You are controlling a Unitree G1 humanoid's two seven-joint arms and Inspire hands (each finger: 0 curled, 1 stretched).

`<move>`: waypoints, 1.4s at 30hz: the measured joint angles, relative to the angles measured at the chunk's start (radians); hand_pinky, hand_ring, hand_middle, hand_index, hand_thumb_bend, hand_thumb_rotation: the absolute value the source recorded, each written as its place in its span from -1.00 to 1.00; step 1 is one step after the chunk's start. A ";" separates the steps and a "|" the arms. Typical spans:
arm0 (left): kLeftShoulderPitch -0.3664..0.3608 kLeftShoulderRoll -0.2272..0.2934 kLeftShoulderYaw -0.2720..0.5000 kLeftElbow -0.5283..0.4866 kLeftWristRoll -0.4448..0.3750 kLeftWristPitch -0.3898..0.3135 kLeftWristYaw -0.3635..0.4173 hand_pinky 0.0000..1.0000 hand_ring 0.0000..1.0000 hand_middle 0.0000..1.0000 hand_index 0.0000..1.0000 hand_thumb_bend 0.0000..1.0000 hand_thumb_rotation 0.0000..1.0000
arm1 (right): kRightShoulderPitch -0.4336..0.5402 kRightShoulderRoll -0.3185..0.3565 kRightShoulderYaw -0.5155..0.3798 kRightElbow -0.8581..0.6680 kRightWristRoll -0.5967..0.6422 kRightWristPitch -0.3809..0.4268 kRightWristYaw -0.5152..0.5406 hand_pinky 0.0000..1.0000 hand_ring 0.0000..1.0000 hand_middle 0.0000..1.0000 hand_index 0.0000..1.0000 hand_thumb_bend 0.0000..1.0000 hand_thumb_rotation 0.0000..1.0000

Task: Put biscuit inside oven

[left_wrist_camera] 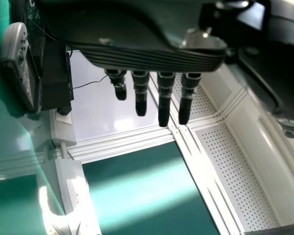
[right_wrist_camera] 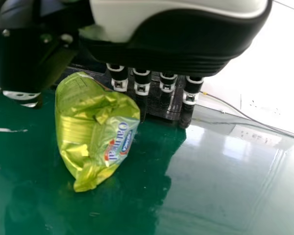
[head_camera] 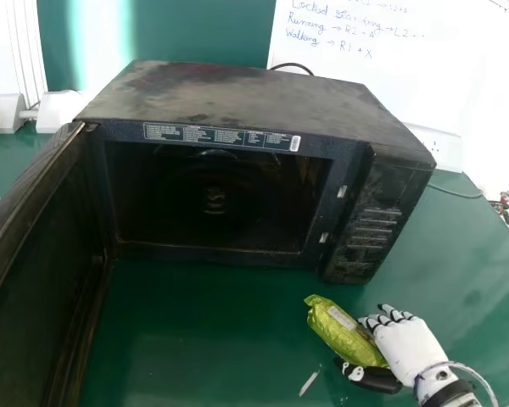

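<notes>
One crinkled, glossy, oblong biscuit packet [head_camera: 342, 332] between spread fingers and thumb of smooth right robot hand [head_camera: 410, 346].

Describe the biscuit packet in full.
The packet is long, in shiny, crinkled yellow-green wrapping, seemingly plastic film, with a pale printed patch. It looks closed, contents hidden. It lies slantwise on the table, outside the oven, before its control-panel side. The open right hand is at its near end, thumb on one side, fingers on the other; whether they touch it is unclear.

The white-and-black right robot hand [head_camera: 407, 346] has a pale looped cable [head_camera: 461, 366].
</notes>
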 measured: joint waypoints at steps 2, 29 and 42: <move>0.001 -0.001 0.000 -0.003 0.000 0.000 0.000 1.00 0.88 0.77 0.76 0.99 1.00 | 0.000 0.004 0.008 0.003 -0.025 0.007 -0.018 0.65 0.67 0.75 0.75 0.64 0.56; 0.023 -0.027 0.000 -0.027 0.007 -0.001 0.010 1.00 0.88 0.77 0.77 1.00 1.00 | -0.014 0.057 0.093 0.051 -0.117 0.055 -0.161 0.36 0.52 0.63 0.63 0.53 0.34; 0.026 -0.027 0.000 -0.027 0.006 -0.012 0.010 1.00 0.89 0.78 0.78 1.00 1.00 | -0.049 0.083 0.098 0.105 -0.041 0.034 -0.241 -0.52 -0.30 -0.06 0.23 0.38 -0.59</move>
